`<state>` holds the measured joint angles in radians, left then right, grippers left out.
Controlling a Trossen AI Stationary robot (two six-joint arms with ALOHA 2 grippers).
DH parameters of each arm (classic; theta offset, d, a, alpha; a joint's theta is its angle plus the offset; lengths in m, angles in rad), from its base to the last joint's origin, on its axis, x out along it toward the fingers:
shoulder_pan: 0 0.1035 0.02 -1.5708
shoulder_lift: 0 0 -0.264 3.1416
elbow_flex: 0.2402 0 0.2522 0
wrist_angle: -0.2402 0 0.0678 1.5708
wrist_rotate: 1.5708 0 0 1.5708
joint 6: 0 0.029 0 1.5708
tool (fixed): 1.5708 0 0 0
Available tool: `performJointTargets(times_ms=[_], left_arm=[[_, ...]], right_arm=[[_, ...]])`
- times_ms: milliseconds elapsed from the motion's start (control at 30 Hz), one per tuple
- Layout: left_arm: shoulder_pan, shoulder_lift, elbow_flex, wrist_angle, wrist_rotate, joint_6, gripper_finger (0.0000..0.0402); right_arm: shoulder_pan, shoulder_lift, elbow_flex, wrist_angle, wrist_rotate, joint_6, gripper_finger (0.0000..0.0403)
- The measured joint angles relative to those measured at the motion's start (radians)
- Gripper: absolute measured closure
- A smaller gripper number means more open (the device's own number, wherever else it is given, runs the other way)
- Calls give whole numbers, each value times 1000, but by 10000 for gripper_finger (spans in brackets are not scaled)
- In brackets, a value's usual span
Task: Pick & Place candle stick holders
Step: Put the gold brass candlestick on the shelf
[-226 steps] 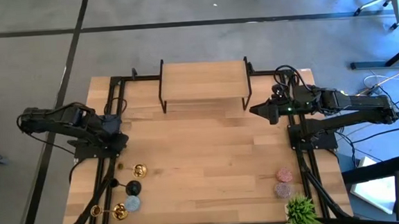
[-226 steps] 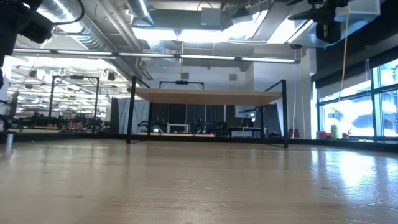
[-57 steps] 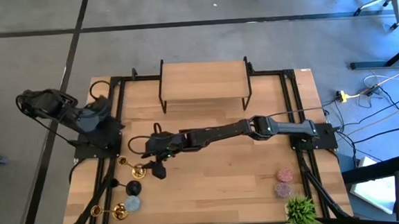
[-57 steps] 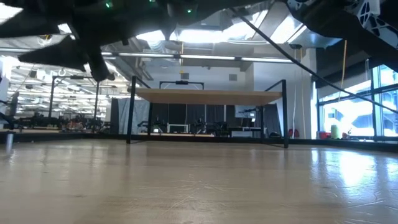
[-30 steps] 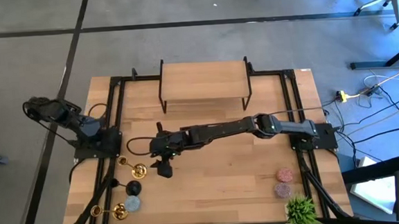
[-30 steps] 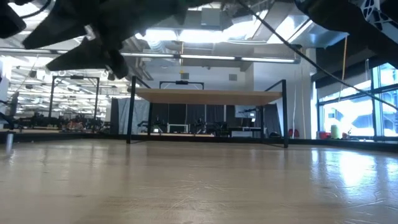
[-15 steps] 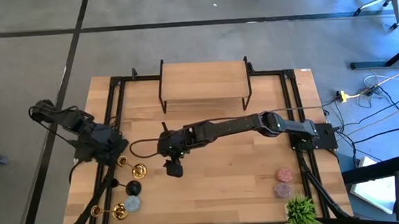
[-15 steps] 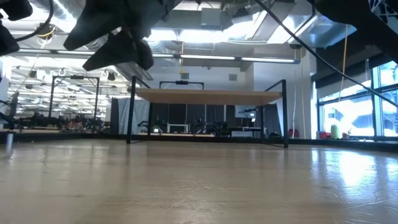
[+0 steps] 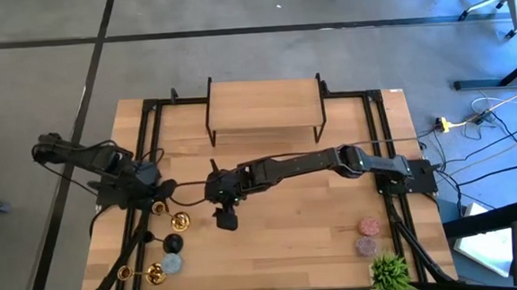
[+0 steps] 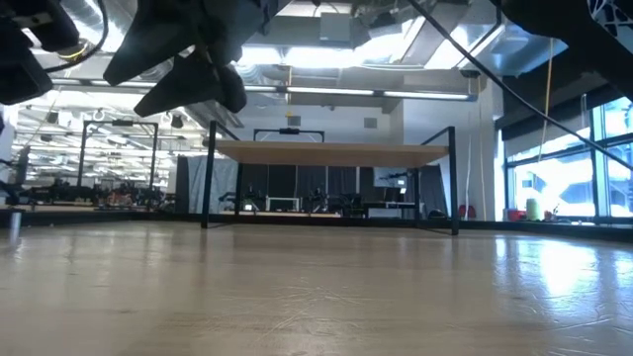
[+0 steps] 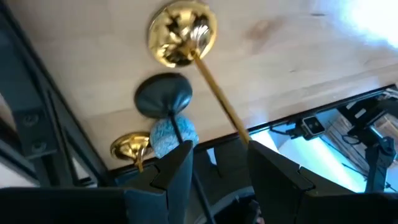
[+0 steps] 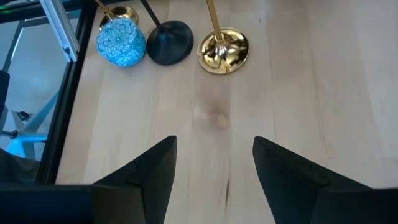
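Right gripper (image 9: 226, 218) and left gripper (image 9: 156, 191) near 2 candle stick holders (image 12: 222, 48), jaws apart.

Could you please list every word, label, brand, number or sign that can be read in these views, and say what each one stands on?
None: no readable text appears in any view.
The blue ball carries only a pale flower-like pattern, no letters.
The gold candle stick holders and the black stand bear no marks.
The small device beyond the table edge shows nothing legible.
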<state>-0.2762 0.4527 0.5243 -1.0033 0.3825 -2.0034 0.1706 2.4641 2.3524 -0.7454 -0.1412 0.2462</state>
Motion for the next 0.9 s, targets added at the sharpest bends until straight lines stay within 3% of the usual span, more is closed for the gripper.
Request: performJointTargets(times_ms=[333,767,900], left_arm=[[122,50,0,46,118,109,252],[134,153,0,121,221,180,252],[134,172,0,121,237,208,268]], right_arm=[[15,0,0,8,18,0,185],[15,1,0,0,29,0,185],[16,2,0,-11,28,0,185]])
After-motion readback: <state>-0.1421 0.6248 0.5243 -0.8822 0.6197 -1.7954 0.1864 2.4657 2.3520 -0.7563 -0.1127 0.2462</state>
